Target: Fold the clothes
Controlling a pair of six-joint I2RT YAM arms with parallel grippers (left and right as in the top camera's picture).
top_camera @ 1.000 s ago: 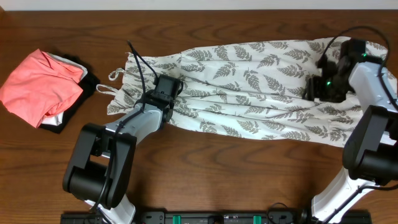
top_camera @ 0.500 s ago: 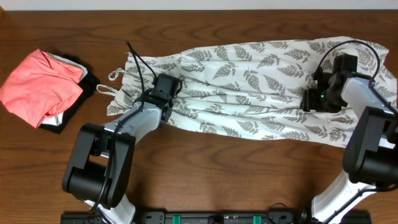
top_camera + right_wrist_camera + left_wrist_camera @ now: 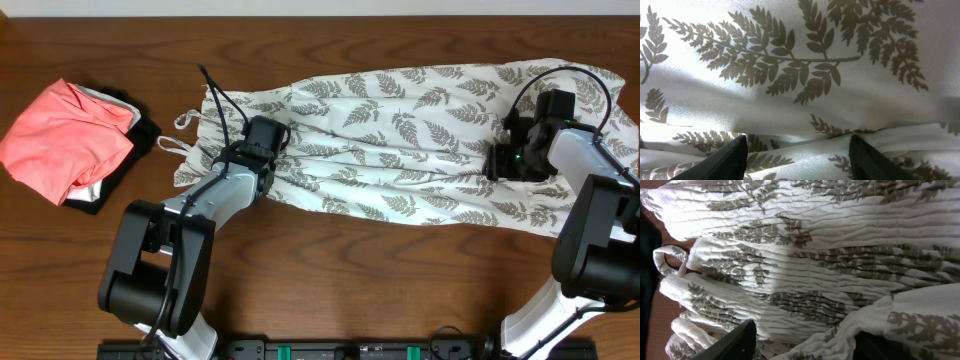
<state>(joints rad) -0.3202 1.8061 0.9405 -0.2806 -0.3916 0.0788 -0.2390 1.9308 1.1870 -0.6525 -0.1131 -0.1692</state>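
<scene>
- Your dress [image 3: 400, 140] lies lengthwise on the table [image 3: 330, 290], from centre to right of the overhead frame, w/ straps [image 3: 185, 122] at centre-left.
- L gripper [image 3: 262, 140] sits on the strap end, jaws wide, fabric bunched btwn them.
- R gripper [image 3: 505, 158] sits on the skirt at right, jaws also wide.
- Coral garment [image 3: 65, 140] lies atop black garment [image 3: 143, 135], upper left.

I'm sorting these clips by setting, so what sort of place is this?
Probably a robotics lab bench set up for laundry folding: a wooden table, a left arm and right arm based at its near edge, and a fern-print dress spread out.
</scene>
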